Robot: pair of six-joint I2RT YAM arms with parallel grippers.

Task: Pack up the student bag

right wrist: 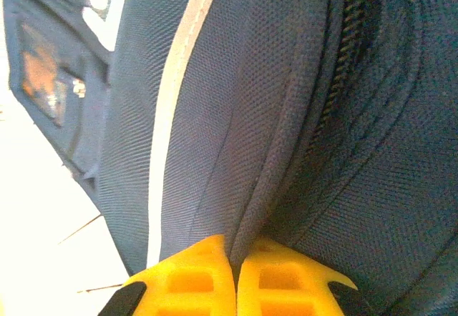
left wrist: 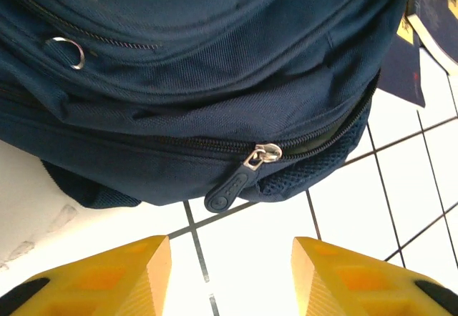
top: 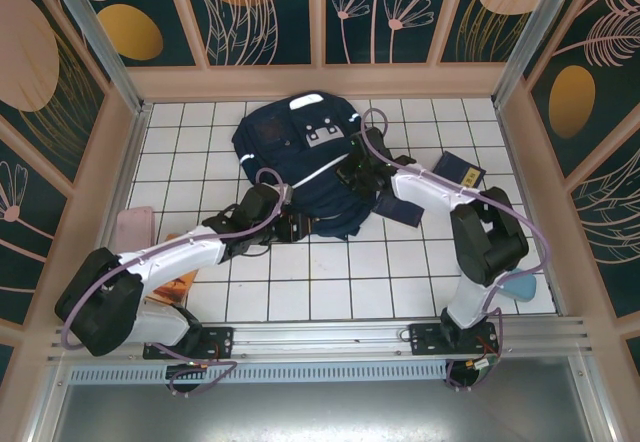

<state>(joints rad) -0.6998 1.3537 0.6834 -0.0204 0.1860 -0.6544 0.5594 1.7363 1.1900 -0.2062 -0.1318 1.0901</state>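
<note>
The student bag [top: 300, 147], navy with a thin white stripe and pale patches near its top, lies on the white tiles in the middle of the table. My right gripper [top: 355, 175] rests on its right side. In the right wrist view, that gripper [right wrist: 236, 257] is shut on a ridge of the bag's fabric [right wrist: 272, 151] beside a zipper line. My left gripper [top: 291, 225] sits at the bag's near-left edge. In the left wrist view it [left wrist: 231, 277] is open over bare tile, a short way from the bag's zipper pull [left wrist: 230, 187].
Flat navy books [top: 461, 171] lie right of the bag, one partly under my right arm [top: 400, 207], and they also show at the left wrist view's corner [left wrist: 422, 37]. A pink item [top: 132, 230] and an orange one [top: 181, 284] lie at the left, a teal one [top: 520, 287] at the right.
</note>
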